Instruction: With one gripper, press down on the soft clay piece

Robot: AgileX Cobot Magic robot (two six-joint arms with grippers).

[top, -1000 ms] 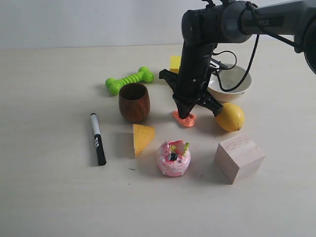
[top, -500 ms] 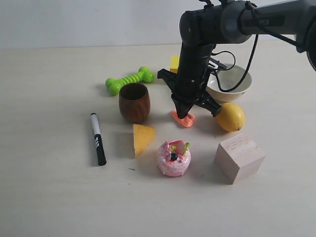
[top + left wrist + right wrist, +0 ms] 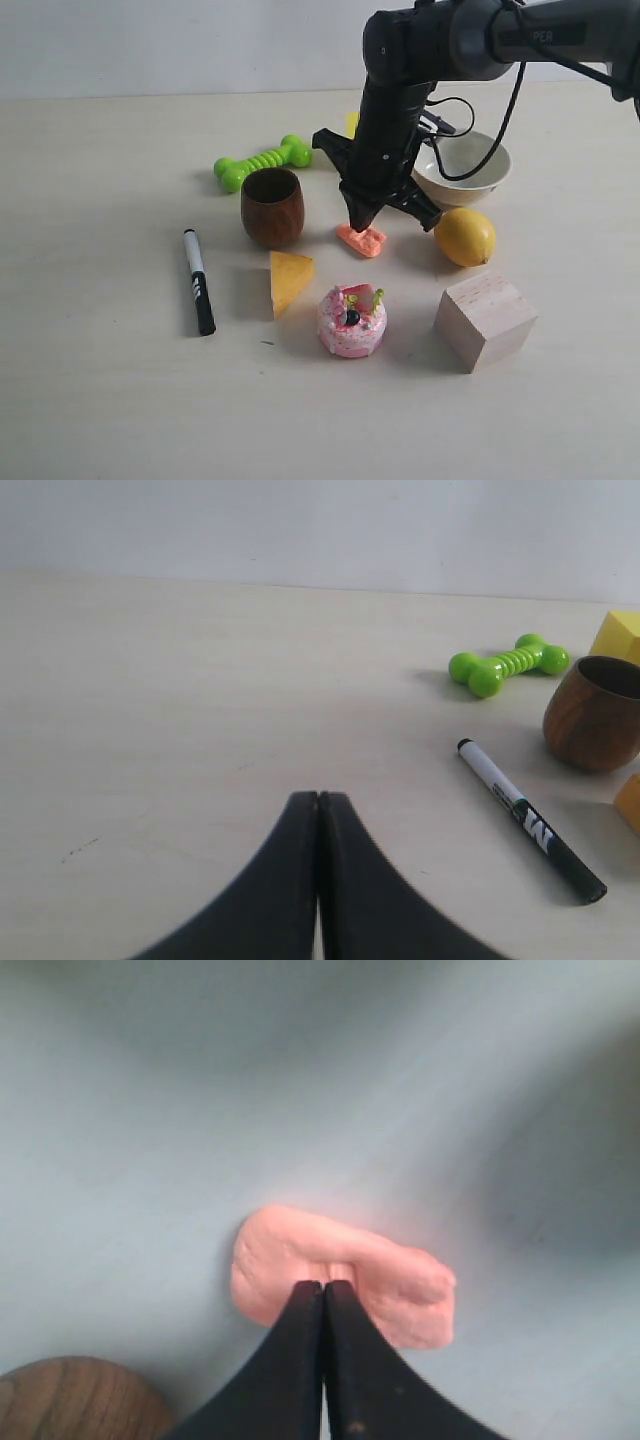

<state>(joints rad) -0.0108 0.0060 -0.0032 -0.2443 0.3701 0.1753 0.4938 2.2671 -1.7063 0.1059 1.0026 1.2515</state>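
Observation:
The soft clay piece [image 3: 366, 241] is a small flat salmon-orange lump lying on the table between the wooden cup and the lemon. My right gripper [image 3: 359, 226] points straight down at it, shut. In the right wrist view its joined tips [image 3: 323, 1285] sit at a small dent in the middle of the clay [image 3: 405, 1292]; I cannot tell whether they touch it or hover just above. My left gripper [image 3: 318, 798] is shut and empty over bare table, away from the clay, and does not show in the exterior view.
Close around the clay are a brown wooden cup [image 3: 271, 207], a lemon [image 3: 466, 237], a white bowl [image 3: 470, 170], a yellow-orange wedge [image 3: 289, 280] and a pink donut toy [image 3: 352, 320]. Farther off lie a wooden block [image 3: 484, 318], a black marker [image 3: 198, 281] and a green bone toy [image 3: 262, 162].
The right gripper has drifted slightly left and up over the last second. The clay lump now sits a little farther left than before.

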